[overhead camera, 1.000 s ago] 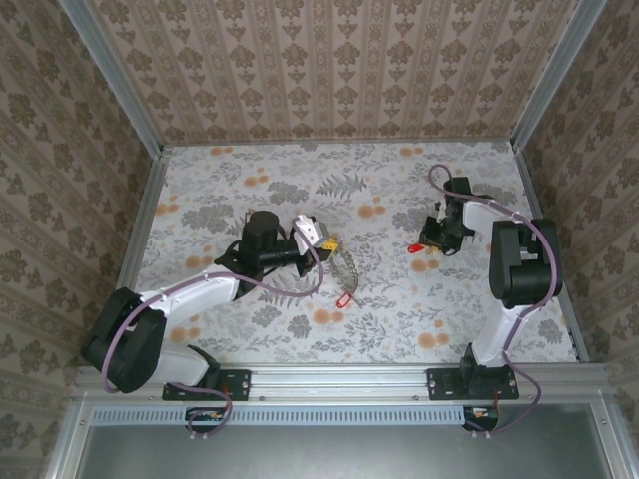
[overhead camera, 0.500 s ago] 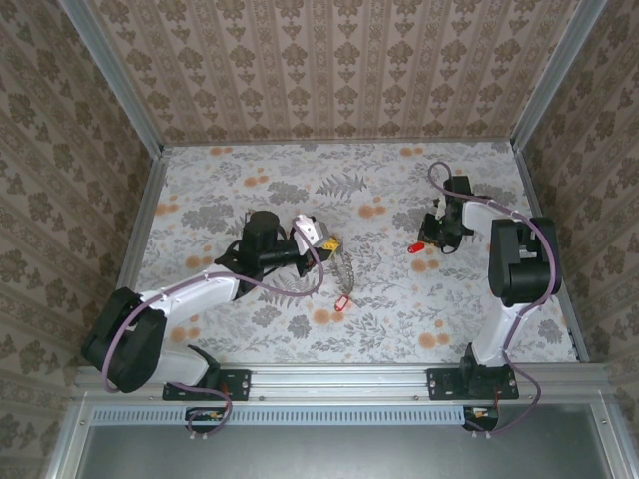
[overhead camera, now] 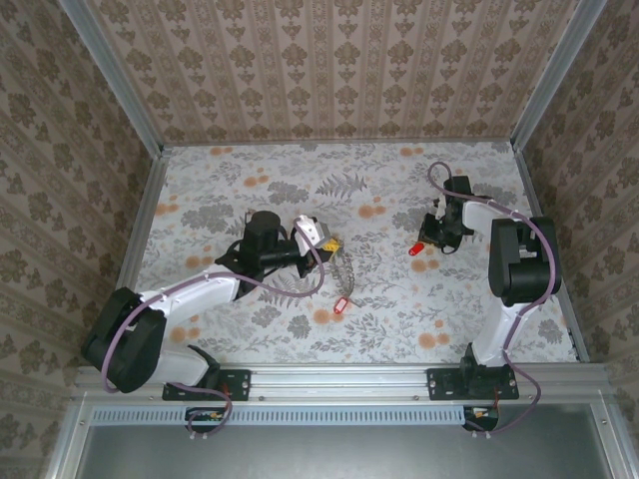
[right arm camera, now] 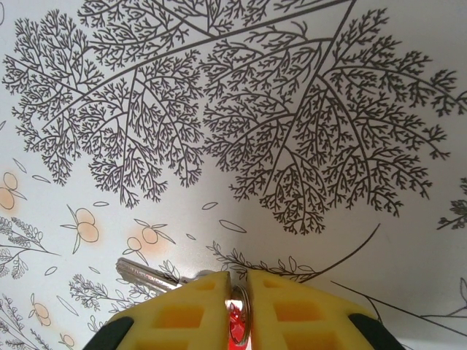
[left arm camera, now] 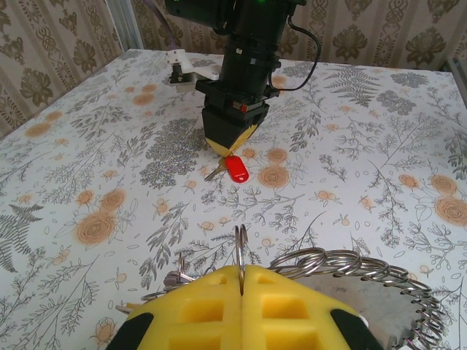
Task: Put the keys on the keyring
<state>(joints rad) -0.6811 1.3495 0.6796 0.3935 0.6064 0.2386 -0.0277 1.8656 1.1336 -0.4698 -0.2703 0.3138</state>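
The left gripper [left arm camera: 241, 273] has its yellow pads pressed flat together, pinching a thin wire loop of the keyring [left arm camera: 350, 266] that stands on edge between them. The rest of the keyring, a crowded fan of small grey rings, spreads to the right of the pads, low over the bench [overhead camera: 250, 190]. From above, the keyring [overhead camera: 342, 267] sits mid-bench, its long axis running from the left gripper [overhead camera: 324, 242] toward the near edge, with a loose red tag [overhead camera: 342, 302] lying just beyond its near end.

The right gripper [right arm camera: 239, 281] is narrowed to a slit and straddles the red-tagged key's small split ring, the red plastic showing between the pads. The grey blade lies along the bench and points left in the wrist view. Overhead, the right gripper [overhead camera: 427, 239] is at the far right of the bench, well apart from the keyring, the red tag jutting toward the middle
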